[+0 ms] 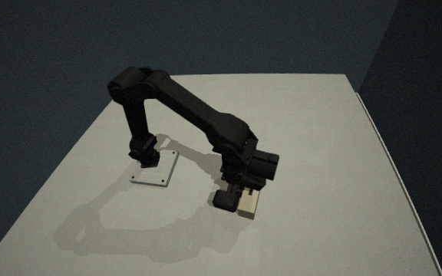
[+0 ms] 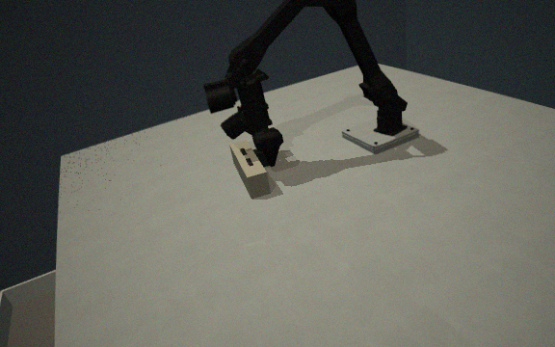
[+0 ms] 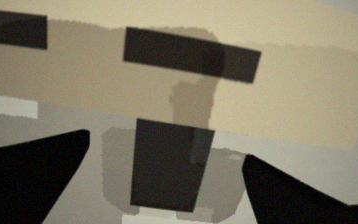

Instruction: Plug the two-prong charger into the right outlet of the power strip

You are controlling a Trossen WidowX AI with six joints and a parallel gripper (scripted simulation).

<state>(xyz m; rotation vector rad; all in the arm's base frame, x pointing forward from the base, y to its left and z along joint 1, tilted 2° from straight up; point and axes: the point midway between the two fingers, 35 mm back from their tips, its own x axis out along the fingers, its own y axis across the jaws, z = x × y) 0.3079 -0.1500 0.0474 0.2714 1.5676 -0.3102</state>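
The cream power strip point(image 1: 248, 203) point(image 2: 255, 170) point(image 3: 290, 100) lies on the table with two dark outlet slots in its top. In the wrist view, one slot point(image 3: 192, 55) is above centre and the other slot point(image 3: 13, 29) is at the left edge. A dark block point(image 3: 167, 165), apparently the charger, shows beside the strip in the wrist view; its prongs cannot be made out. It is hidden behind the gripper in the top and exterior views. My gripper point(image 3: 168, 150) is open, low beside the strip, its fingertips either side of the dark block without gripping it.
The arm's base plate point(image 1: 150, 178) point(image 2: 376, 143) is bolted to the pale table point(image 1: 301, 230) point(image 2: 306, 270). A pale-rimmed open bin point(image 2: 29, 308) stands beyond the table's edge at the lower left of the exterior view. The arm's shadow falls across the table and strip.
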